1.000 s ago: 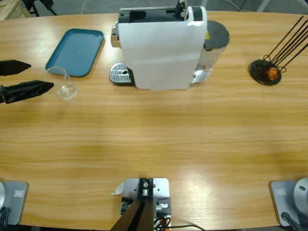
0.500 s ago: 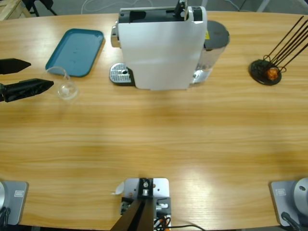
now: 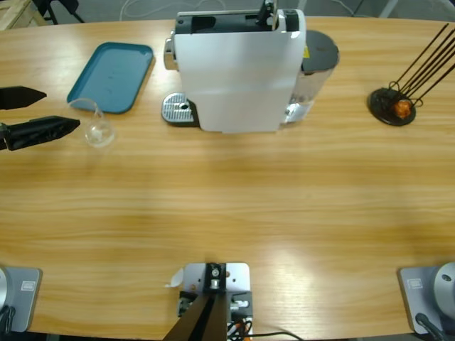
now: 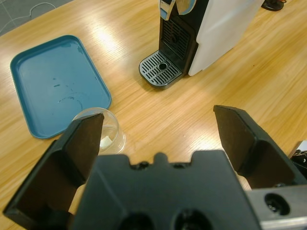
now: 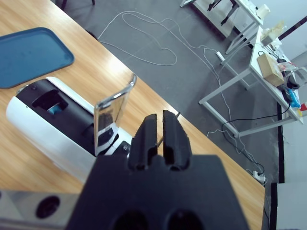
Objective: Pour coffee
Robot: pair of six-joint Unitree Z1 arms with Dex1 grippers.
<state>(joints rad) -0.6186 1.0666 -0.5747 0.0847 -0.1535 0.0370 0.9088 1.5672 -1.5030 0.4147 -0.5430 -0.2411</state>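
1. Two black jaws of the left end effector [image 3: 39, 114] enter from the high view's left edge, spread wide, with nothing between them.
2. Just past the tip of the lower jaw, a clear glass tumbler [image 3: 98, 129] stands upright on the wooden desk [image 3: 234, 192], apart from the jaw; it has a small white lump inside, and no coffee shows in any view.
3. In the left wrist view the tumbler [image 4: 103, 130] sits near the left jaw's tip, just beside the teal tray's [image 4: 53, 81] near edge.
4. The tray [image 3: 111, 75] lies flat on the desk, up and to the right of the tumbler.
5. A white-and-black coffee machine [image 3: 238, 67] stands at the desk's far middle, its round drip grate [image 3: 178, 109] bare.
6. The right end effector [image 5: 160, 132] has its jaws pressed together, gripping nothing, and is out of the high view; the coffee machine's chrome lever [image 5: 112, 112] stands raised.
7. At the far right a black wire capsule holder [image 3: 402, 89] carries a small orange object [image 3: 403, 108].
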